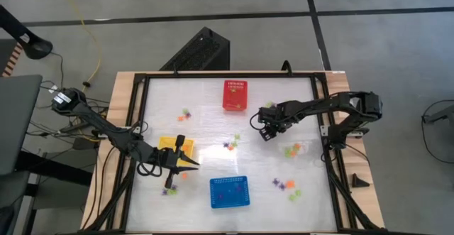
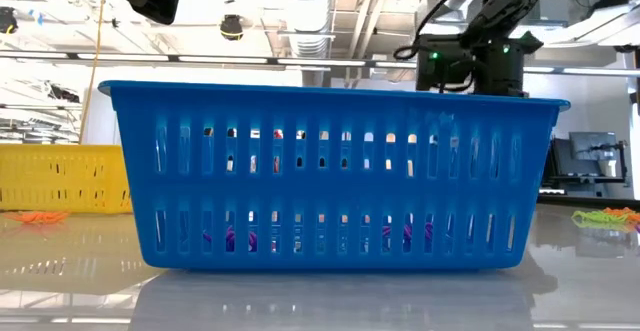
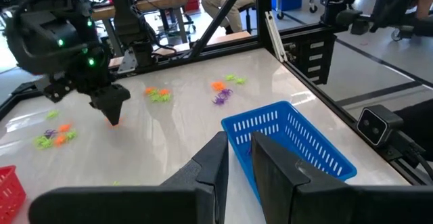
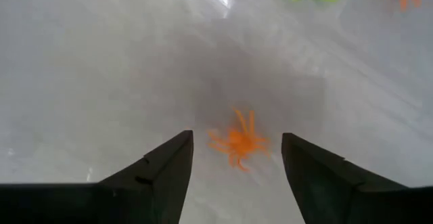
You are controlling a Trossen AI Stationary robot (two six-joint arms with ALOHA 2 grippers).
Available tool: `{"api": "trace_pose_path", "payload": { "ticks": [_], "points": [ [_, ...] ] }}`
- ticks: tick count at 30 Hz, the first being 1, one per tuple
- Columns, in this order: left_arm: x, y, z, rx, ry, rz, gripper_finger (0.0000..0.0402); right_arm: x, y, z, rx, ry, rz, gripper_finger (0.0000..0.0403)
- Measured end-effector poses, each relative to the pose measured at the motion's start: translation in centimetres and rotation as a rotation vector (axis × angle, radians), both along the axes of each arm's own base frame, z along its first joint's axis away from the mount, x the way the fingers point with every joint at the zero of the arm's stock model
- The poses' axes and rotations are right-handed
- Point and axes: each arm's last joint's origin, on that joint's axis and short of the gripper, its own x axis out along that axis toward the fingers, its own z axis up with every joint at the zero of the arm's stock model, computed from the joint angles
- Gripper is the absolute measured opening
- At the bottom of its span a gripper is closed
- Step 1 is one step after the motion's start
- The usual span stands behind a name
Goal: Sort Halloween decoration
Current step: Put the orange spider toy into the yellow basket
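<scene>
Right tool (image 4: 233, 158) — fingers wide apart — orange spider trinket (image 4: 238, 141) on table between them

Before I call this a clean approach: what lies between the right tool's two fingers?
An orange spider trinket lies on the bare table between the open fingers of the right tool, untouched by either. The right wrist view shows it.

The glossy white table (image 1: 206, 128) carries red (image 1: 235, 95), yellow (image 1: 170, 145) and blue baskets (image 1: 229, 192) among scattered Halloween decoration (image 1: 291, 150).
</scene>
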Motion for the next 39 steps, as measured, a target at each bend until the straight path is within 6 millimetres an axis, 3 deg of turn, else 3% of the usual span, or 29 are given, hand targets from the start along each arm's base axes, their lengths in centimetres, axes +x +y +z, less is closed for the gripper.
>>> {"api": "trace_pose_path", "payload": {
  "ticks": [7,18,26,31,39],
  "points": [
    [0.0,0.0,-0.1,0.004,0.012,0.003,0.0055,0.4,0.1,-1.1,0.031,0.041,0.009,0.0235],
    [0.0,0.1,-0.1,0.009,0.013,0.013,0.0055,-0.4,0.7,0.6,0.033,-0.001,0.012,0.0085],
    [0.0,0.0,-0.1,0.008,0.013,0.012,0.0055,-0.7,0.8,1.0,0.034,-0.004,0.008,0.0026],
    [0.0,0.1,-0.1,0.007,0.013,0.013,0.0055,-0.7,0.9,1.0,0.043,-0.003,-0.025,0.0034],
    [0.0,0.1,-0.1,0.007,0.013,0.013,0.0055,-1.1,2.1,0.9,0.077,0.05,-0.085,0.0132]
  ]
}}
